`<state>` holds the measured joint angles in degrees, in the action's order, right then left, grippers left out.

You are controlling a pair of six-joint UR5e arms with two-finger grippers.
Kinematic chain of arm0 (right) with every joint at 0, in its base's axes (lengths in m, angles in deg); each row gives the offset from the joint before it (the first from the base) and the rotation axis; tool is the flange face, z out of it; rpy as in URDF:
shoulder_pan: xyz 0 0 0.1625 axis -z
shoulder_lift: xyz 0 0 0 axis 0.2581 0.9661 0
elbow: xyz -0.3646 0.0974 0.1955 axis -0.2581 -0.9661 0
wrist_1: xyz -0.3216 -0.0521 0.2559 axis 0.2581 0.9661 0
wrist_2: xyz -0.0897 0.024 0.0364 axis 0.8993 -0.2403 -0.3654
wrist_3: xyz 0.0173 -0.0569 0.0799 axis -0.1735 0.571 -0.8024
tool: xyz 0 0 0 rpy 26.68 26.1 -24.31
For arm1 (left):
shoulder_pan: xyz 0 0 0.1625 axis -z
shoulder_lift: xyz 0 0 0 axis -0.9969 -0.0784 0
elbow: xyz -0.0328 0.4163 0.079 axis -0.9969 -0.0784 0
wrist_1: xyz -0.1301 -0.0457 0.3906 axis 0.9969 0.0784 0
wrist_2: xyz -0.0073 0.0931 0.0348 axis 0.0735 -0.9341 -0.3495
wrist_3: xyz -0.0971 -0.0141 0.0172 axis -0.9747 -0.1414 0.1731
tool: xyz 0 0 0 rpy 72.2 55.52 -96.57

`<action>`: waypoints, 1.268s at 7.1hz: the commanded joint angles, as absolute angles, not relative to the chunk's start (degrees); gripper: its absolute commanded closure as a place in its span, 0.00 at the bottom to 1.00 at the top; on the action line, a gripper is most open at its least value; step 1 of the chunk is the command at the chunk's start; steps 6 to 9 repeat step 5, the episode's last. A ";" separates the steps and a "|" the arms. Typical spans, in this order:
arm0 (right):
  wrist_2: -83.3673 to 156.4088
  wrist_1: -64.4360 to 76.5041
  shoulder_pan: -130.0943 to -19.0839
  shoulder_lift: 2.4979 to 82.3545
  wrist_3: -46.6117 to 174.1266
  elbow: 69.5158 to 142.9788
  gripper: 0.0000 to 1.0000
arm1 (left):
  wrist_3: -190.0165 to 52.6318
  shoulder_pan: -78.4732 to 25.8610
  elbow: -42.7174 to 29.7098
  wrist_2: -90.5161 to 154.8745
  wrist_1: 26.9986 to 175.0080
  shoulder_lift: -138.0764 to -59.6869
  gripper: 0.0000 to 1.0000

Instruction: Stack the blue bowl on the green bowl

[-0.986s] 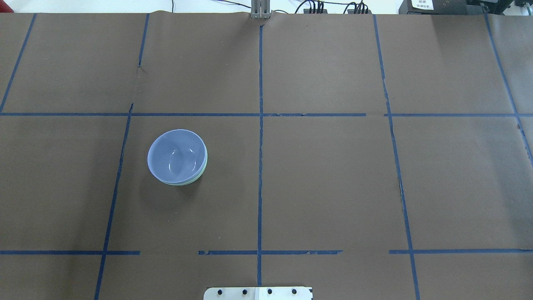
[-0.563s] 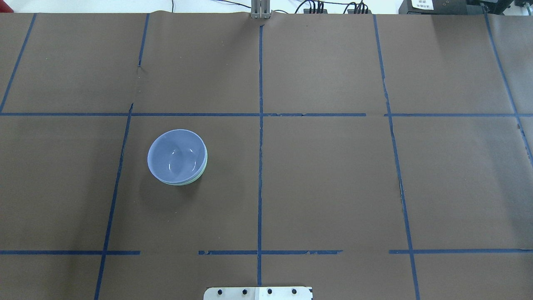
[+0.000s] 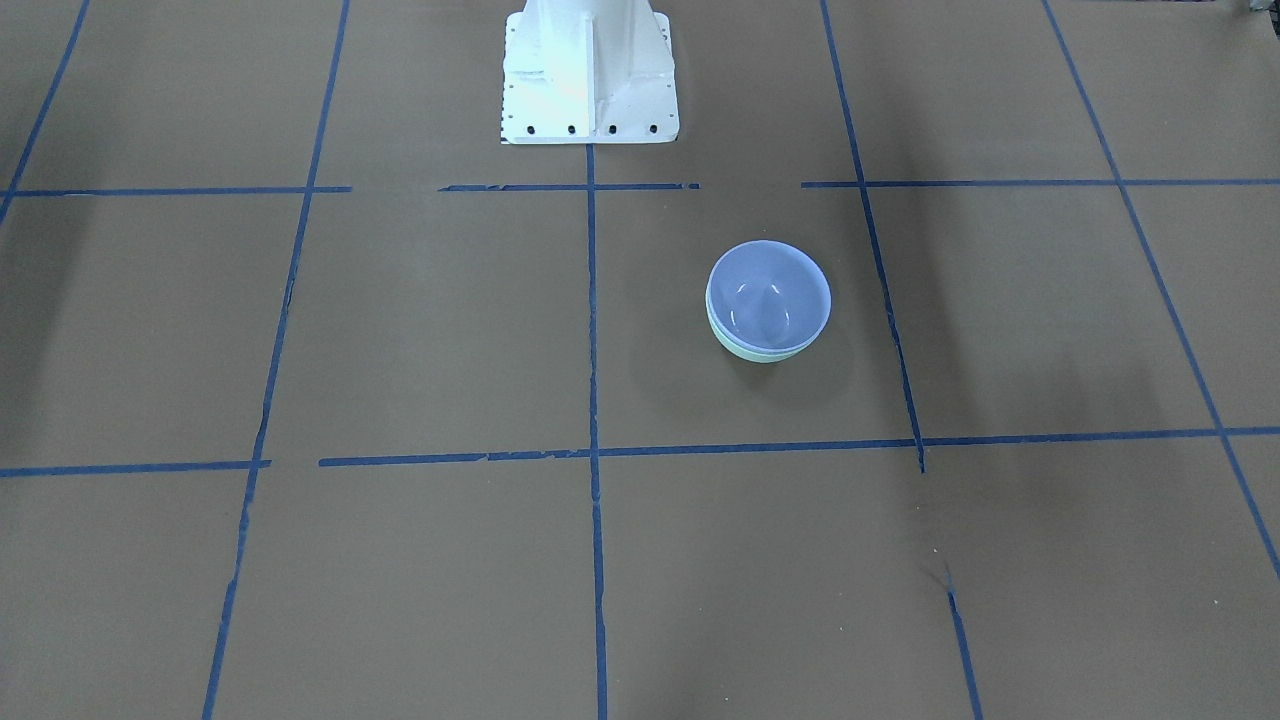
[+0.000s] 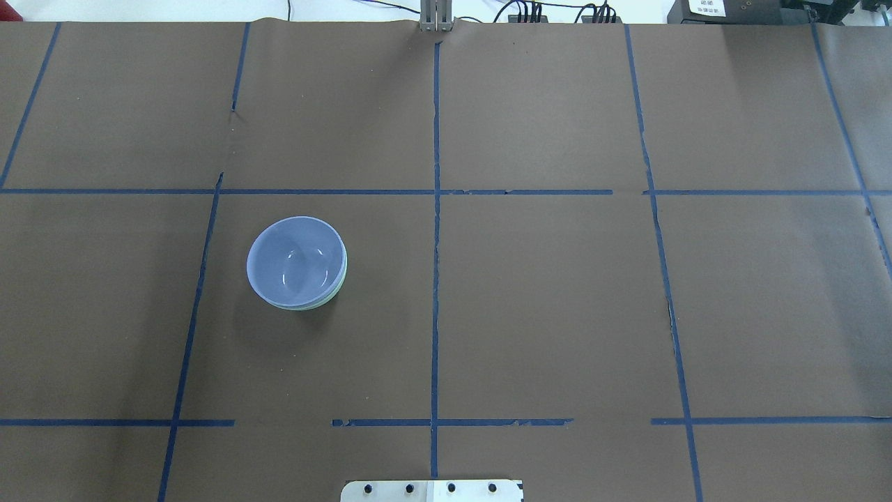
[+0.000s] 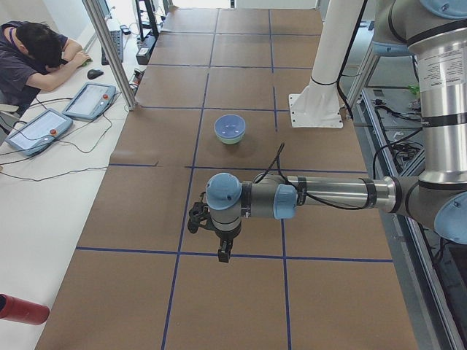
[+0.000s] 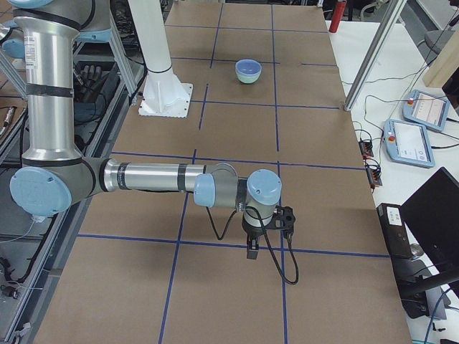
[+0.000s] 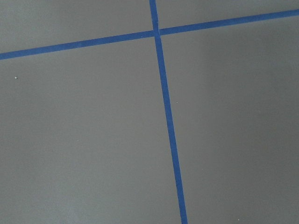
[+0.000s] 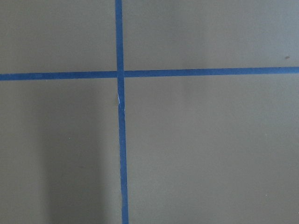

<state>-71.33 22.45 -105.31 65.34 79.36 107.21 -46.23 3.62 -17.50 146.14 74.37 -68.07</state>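
The blue bowl [image 4: 296, 261] sits nested inside the green bowl [image 4: 329, 300] on the brown table, left of the centre line. Only a thin mint rim and lower side of the green bowl [image 3: 748, 350] show under the blue bowl [image 3: 768, 295]. My left gripper [image 5: 222, 252] hangs over the table's left end, far from the bowls [image 5: 230, 127]. My right gripper [image 6: 253, 251] hangs over the right end, far from the bowls [image 6: 248, 69]. Both grippers show only in the side views, so I cannot tell whether they are open or shut. Nothing shows in either.
The white robot base [image 3: 590, 80] stands at the table's near edge. Blue tape lines grid the brown paper. An operator [image 5: 29, 55] and teach pendants [image 5: 89, 100] are beside the table's far side. A metal post [image 5: 109, 51] stands at that edge.
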 commanded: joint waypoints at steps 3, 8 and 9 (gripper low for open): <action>-71.33 22.45 -105.40 65.34 79.29 107.21 0.00 | -46.23 3.71 -17.57 146.00 74.28 -67.95 0.00; -71.33 22.45 -105.40 65.34 79.29 107.21 0.00 | -46.23 4.41 -18.10 146.08 74.28 -67.95 0.00; -71.33 22.45 -105.40 65.34 79.29 107.21 0.00 | -46.23 4.41 -18.10 146.08 74.28 -67.95 0.00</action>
